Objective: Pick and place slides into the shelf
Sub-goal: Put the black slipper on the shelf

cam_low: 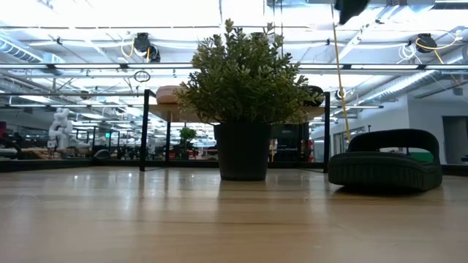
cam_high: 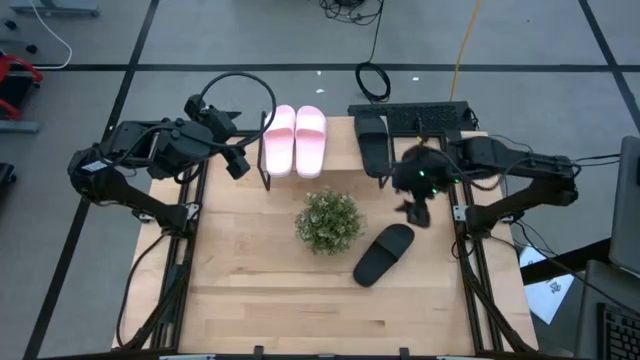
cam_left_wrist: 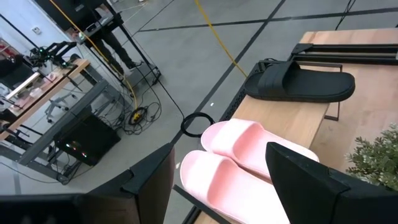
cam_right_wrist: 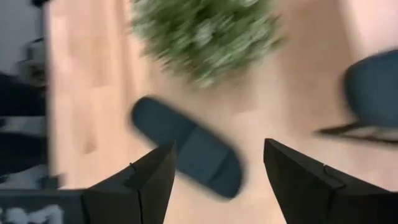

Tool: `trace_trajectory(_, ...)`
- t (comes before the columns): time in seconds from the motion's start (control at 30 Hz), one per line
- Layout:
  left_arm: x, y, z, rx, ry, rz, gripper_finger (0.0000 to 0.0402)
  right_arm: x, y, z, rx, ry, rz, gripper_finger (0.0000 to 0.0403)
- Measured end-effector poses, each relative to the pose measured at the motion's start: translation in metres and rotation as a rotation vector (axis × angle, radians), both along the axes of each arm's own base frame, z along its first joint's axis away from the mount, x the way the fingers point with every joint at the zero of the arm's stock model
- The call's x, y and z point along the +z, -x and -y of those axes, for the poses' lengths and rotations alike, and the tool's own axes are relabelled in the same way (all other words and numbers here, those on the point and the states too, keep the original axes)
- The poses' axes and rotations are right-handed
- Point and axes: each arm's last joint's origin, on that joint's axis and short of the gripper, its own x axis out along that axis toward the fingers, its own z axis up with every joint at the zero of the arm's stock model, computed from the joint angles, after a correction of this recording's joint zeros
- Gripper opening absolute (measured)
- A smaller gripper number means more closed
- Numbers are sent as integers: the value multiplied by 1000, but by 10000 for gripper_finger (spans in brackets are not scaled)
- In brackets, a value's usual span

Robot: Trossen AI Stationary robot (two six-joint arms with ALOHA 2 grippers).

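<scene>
The low plank-topped shelf (cam_high: 330, 150) on thin black legs held the light pink slide pair (cam_high: 294, 140) and one black slide (cam_high: 372, 143). Bare tabletop surrounded the other black slide (cam_high: 384, 253), lying beside the potted plant (cam_high: 328, 221). Above, the right gripper (cam_high: 415, 212) hung spread and empty; the left gripper (cam_left_wrist: 217, 180), also spread, hovered by the pink pair.

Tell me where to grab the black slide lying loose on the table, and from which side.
Judging by its pose, grip the loose black slide across its wide strap, from straight above. It lies flat and sole-down beside the plant, and the strap arches clear of the footbed, so one finger could slip under it. The open right gripper hovers nearest; the left gripper waits by the pink slides.
</scene>
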Motion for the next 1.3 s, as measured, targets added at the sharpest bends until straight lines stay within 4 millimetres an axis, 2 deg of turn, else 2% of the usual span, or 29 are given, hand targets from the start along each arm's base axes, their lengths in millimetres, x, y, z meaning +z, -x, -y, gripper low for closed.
trace_trajectory(0.13, 0, 0, 0, 0, 0, 0, 255, -3, 5, -17, -42, -95, -78, 233)
trace_trajectory(0.3, 0, 0, 0, -5, 4, 0, 255, -9, 5, -36, -18, -113, -161, 233)
trace_trajectory(0.7, -1, -1, 2, -53, 51, 7, 255, -12, 5, -50, -104, -166, -174, 233)
trace_trajectory(0.9, -1, -1, 2, -73, 59, 2, 255, -41, 2, -62, -124, -170, -244, 230)
trace_trajectory(1.13, -1, -1, 2, -86, 26, -27, 255, -82, -9, -86, -60, -205, -182, 211)
trace_trajectory(1.3, -1, -1, 2, -95, -1, -52, 255, -107, -12, -89, -99, -226, -180, 197)
